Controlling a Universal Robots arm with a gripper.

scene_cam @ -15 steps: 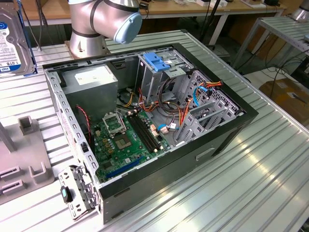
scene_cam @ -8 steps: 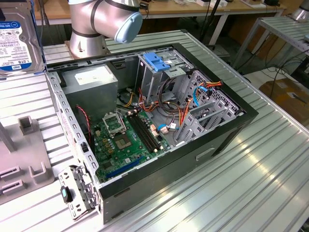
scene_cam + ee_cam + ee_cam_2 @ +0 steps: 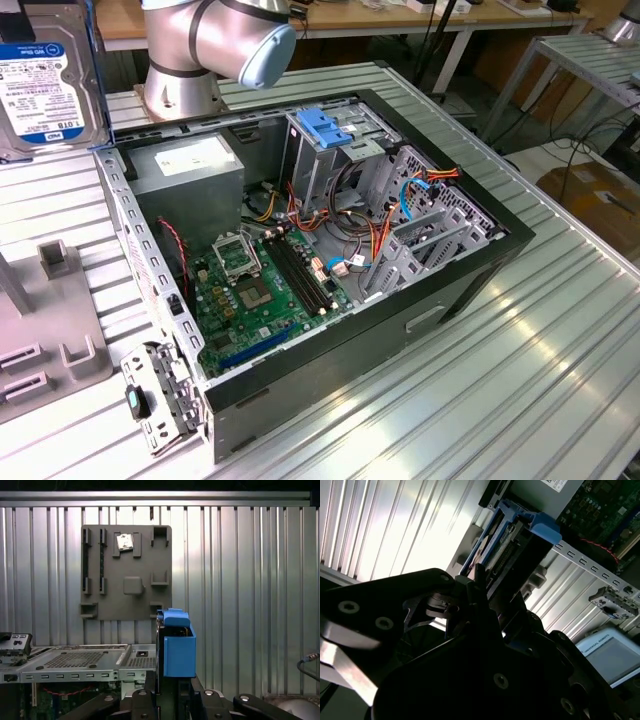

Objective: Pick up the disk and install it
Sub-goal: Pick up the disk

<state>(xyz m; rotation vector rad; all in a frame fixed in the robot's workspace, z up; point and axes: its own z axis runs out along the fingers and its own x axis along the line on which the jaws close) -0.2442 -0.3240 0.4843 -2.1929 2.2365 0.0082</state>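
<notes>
The hand (image 3: pixel 481 584) is clamped on the disk (image 3: pixel 45 85), held above the bench (image 3: pixel 500 390) beside the open computer case (image 3: pixel 455 290), so pickup looks done and installing remains.

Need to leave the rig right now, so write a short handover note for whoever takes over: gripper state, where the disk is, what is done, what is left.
Gripper: shut on the disk, clamping its lower edge in the first wrist view.
Disk: held upright, lifted off the ribbed table, at the exterior view's left, outside the open computer case.
Done: the disk is picked up.
Left: installation. The disk is not yet in the case, where the drive cage with a blue latch stands.
</notes>
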